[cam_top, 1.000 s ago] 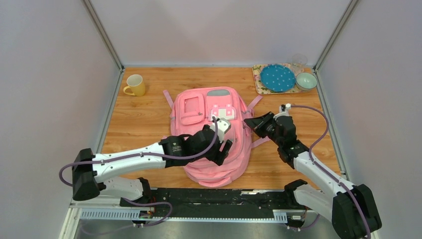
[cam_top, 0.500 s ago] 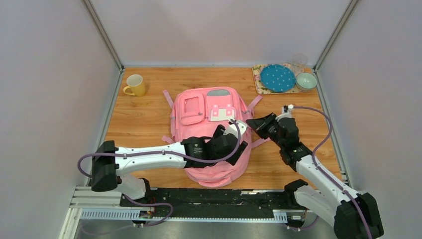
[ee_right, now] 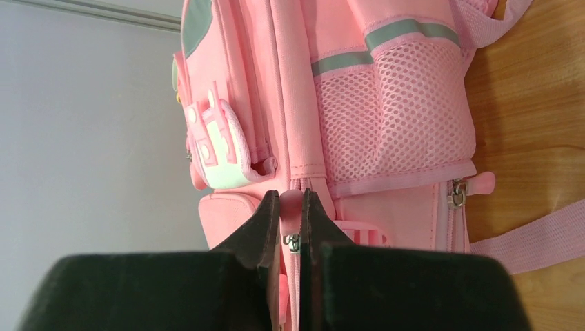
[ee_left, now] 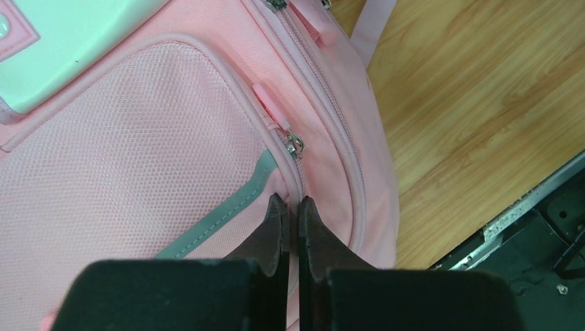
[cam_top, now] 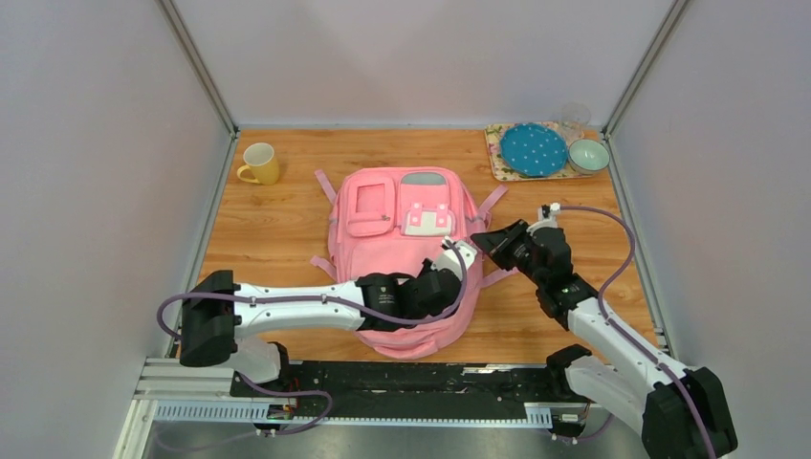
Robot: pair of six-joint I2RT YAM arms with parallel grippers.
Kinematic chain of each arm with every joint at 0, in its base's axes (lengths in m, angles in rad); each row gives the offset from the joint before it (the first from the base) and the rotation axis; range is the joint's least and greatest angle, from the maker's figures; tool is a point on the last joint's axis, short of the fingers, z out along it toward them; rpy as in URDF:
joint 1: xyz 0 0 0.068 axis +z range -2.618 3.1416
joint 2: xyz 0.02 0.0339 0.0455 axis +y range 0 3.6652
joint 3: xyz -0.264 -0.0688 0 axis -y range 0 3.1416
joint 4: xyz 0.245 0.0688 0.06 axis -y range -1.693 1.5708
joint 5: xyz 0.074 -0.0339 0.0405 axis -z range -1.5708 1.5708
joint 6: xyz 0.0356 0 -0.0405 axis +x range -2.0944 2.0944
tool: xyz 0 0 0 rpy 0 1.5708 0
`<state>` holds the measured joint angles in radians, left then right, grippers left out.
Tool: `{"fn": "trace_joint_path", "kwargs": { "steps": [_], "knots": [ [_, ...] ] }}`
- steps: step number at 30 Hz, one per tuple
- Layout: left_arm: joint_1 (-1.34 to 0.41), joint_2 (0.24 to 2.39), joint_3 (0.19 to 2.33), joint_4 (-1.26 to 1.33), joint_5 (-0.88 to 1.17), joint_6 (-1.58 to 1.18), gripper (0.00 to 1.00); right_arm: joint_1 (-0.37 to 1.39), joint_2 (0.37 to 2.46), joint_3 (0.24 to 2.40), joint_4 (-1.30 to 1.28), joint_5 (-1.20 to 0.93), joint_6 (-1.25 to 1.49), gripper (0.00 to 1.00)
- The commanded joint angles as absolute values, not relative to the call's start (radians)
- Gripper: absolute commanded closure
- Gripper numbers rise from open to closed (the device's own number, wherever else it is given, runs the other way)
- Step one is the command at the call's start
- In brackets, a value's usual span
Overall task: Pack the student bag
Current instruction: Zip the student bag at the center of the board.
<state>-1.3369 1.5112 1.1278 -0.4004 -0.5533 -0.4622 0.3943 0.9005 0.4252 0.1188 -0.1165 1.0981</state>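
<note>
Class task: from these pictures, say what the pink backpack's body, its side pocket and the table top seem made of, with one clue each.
Body of the student bag: woven cloth, probably synthetic, matte; a fine grid weave shows. Its side pocket: open net mesh, holes visible. The table: wood or wood-look laminate, smooth; grain lines show, but which cannot be told.

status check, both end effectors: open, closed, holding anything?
left end effector: closed, tips at the backpack front zip; a hold on anything cannot be told.
right end effector: closed, pinching the pink pull tab of a backpack zip.
</note>
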Motion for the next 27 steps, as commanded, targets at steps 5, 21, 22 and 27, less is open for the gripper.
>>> {"fn": "trace_joint_path", "kwargs": {
  "steps": [5,21,22,27],
  "knots": [
    [-1.338,1.388,0.856,-0.377,-0.342,-0.449,1.0,0.394,1.008,0.489,0.299,-0.031,1.077,1.0],
    [-1.339,1.292,0.801,-0.342,-0.367,-0.493,1.0,0.396,0.942,0.465,0.258,-0.075,1.066,1.0],
    [-1.339,1.304,0.824,-0.336,-0.365,-0.485,1.0,0.394,0.922,0.465,0.244,-0.084,1.059,1.0],
    [-1.338,1.365,0.928,-0.36,-0.388,-0.413,1.0,0.397,0.865,0.434,0.213,-0.155,1.054,1.0]
  ]
}}
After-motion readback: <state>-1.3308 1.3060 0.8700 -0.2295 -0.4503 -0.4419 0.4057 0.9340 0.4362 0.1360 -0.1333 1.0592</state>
